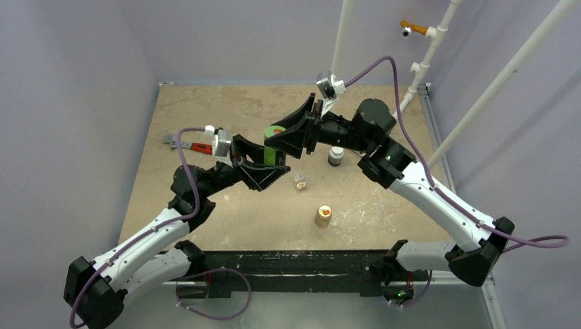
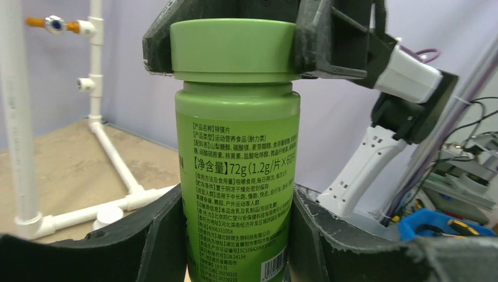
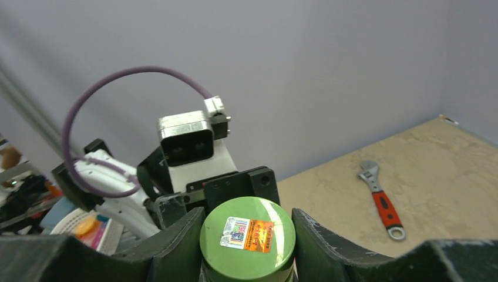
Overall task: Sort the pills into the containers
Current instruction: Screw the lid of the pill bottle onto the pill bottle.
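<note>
My left gripper [image 1: 264,164] is shut on the body of a green pill bottle [image 2: 238,147], holding it upright above the table. My right gripper [image 1: 293,136] is shut on that bottle's green cap [image 3: 248,241], which has a foil sticker on top; in the left wrist view its fingers [image 2: 329,41] clamp the cap [image 2: 233,47]. The small clear plastic case [image 1: 299,181] sits on the table just in front of the two grippers, apart from both. I cannot make out single pills in any view.
A dark brown white-capped bottle [image 1: 336,155] stands right of the grippers. A tan-orange bottle [image 1: 323,215] stands nearer the front. A red-handled wrench [image 1: 188,144] lies at the left, also in the right wrist view [image 3: 382,200]. White pipes [image 1: 425,62] rise at the back right.
</note>
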Robot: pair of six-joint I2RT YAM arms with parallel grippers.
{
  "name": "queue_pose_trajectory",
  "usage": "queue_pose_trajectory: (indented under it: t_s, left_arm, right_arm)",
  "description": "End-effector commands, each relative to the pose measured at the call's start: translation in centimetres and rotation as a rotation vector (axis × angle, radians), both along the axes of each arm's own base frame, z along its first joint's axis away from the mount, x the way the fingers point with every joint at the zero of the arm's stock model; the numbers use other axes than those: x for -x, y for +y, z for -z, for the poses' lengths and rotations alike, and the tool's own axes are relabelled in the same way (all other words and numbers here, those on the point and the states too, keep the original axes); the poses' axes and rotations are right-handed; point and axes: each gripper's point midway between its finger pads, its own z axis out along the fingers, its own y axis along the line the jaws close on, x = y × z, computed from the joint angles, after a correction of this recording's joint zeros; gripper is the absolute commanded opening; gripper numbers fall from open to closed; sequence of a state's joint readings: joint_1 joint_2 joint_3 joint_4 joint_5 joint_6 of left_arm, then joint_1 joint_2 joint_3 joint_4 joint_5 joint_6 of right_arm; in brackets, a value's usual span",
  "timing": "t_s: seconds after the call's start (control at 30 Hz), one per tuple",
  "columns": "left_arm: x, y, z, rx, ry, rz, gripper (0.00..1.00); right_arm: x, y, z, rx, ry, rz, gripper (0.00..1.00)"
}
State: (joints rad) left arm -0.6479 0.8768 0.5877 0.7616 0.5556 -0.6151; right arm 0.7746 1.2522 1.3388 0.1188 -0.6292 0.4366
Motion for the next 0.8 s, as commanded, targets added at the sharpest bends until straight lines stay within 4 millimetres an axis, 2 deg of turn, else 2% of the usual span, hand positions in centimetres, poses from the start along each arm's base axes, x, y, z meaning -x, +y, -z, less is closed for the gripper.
queue_pose_trajectory:
  t_s: [0.0,0.17,0.27,0.47,0.77]
  left_arm:
    - [-3.0,2.2,-4.0,0.043,-0.078,-0.240,0.00]
    - [-6.4,4.6,-4.0,-0.007,-0.089,-0.499,0.00]
    - [-7.5,5.4,-3.9,-0.049,-0.097,-0.623,0.00]
    - [-8.2,5.4,-5.1,-0.087,-0.127,-0.779,0.00]
    - [-9.3,6.1,-6.0,-0.060,-0.103,-0.881,0.00]
  right_arm:
    - [-0.8,0.4,1.2,0.088,0.049,0.162,0.07]
    - [-2.7,0.5,2.5,0.170,0.126,0.367,0.02]
    - [-3.7,0.3,3.3,0.228,0.167,0.477,0.00]
    - [-4.9,0.2,3.8,0.302,0.190,0.650,0.00]
    - [-5.0,0.9,5.0,0.371,0.184,0.819,0.00]
